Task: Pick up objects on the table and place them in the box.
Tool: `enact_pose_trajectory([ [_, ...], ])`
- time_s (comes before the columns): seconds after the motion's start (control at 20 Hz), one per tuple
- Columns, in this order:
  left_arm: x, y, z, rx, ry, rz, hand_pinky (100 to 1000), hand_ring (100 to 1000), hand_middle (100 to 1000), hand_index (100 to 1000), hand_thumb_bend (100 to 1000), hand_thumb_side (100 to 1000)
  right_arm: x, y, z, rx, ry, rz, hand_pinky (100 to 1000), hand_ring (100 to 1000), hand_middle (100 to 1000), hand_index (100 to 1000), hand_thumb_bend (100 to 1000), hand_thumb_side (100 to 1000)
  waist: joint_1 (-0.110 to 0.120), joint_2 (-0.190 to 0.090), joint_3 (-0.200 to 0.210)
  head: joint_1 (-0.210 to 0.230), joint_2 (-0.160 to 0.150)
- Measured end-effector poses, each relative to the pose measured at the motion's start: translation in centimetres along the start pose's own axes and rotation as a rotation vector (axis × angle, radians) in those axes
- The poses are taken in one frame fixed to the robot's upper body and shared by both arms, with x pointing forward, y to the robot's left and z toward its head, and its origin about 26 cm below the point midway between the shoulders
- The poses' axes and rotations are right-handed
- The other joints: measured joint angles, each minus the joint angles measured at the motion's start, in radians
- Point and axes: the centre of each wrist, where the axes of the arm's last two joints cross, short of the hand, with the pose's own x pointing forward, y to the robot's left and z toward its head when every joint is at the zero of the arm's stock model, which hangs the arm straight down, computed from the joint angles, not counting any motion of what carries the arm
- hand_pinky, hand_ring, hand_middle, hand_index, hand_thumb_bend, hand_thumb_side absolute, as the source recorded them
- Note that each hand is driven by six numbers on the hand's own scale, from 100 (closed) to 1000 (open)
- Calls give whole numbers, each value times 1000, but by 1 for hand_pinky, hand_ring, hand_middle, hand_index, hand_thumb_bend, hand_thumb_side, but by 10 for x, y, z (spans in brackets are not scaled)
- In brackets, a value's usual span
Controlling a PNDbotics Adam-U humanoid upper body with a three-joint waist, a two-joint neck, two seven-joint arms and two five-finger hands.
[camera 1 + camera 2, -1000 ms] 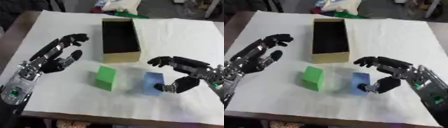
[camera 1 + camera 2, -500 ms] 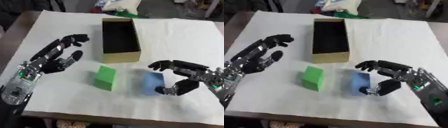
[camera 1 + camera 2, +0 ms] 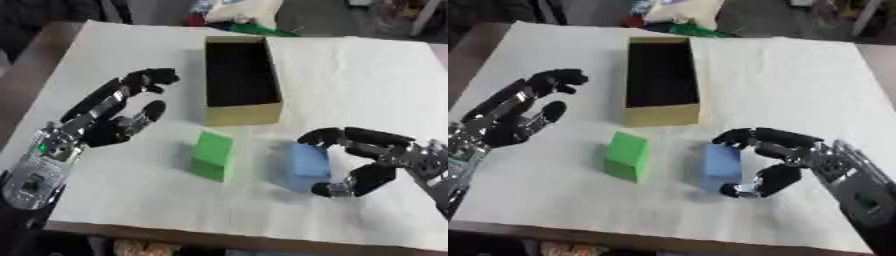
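Blue block [image 3: 722, 166] stands on the white-covered worktop [image 3: 367, 90], toward the near right, with the robot's right hand [image 3: 785, 157] cupped around it. The curled fingers [image 3: 754, 136] arch over the block's far top edge and right side, while the thumb curves in at its near right corner; whether they actually touch the block cannot be told.

A green block [image 3: 213, 155] stands just to the left of the blue one, apart from it, with a strip of bare cloth between them.

An open tan box [image 3: 241, 112] with a dark inside lies farther back, near the middle of the worktop, its long side running away from the robot. Both blocks sit outside it, just in front of its near end wall.

The left hand [image 3: 114, 117] hovers over the left part of the worktop, beside the box and well apart from the green block. Its fingers are spread and only slightly bent, holding nothing.

Beyond the far edge of the worktop lies a pale bag-like object [image 3: 241, 12] with something green next to it.
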Motion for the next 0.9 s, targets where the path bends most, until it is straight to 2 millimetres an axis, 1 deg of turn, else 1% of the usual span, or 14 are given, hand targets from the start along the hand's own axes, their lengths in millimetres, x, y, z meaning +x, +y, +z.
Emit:
enact_pose_trajectory([
  [0.3,0,0,0,-2,-1,0,863,916,856,979,215,895,-4,3,-2,-9,15,-13,847,897,917,988,461,638,1,0,1,0,0],
  [0.55,0,0,0,-4,-1,0,863,916,857,979,212,898,-7,3,-3,-34,21,-23,835,876,883,965,435,625,2,0,1,0,0],
  [0.6,0,0,0,-4,-1,0,863,917,857,979,212,899,-7,4,-3,-40,21,-24,829,865,868,944,398,609,2,0,1,0,0],
  [0.65,0,0,0,-4,-1,0,863,917,857,979,212,899,-7,4,-3,-46,21,-23,828,863,867,942,395,607,3,0,1,0,0],
  [0.7,0,0,0,-4,-1,0,863,917,857,980,210,905,-7,4,-3,-53,22,-23,824,856,859,919,363,592,3,0,1,0,0],
  [0.8,0,0,0,-4,-1,0,863,917,857,980,211,908,-8,5,-2,-72,21,-23,818,845,848,845,317,568,3,0,1,0,0],
  [0.85,0,0,0,-4,0,0,863,917,857,980,210,908,-8,5,-2,-85,22,-23,817,843,846,835,307,563,3,0,1,0,0],
  [0.9,0,0,0,-4,0,0,863,917,857,980,208,911,-8,5,-1,-97,23,-24,813,836,839,789,268,545,3,0,1,0,0],
])
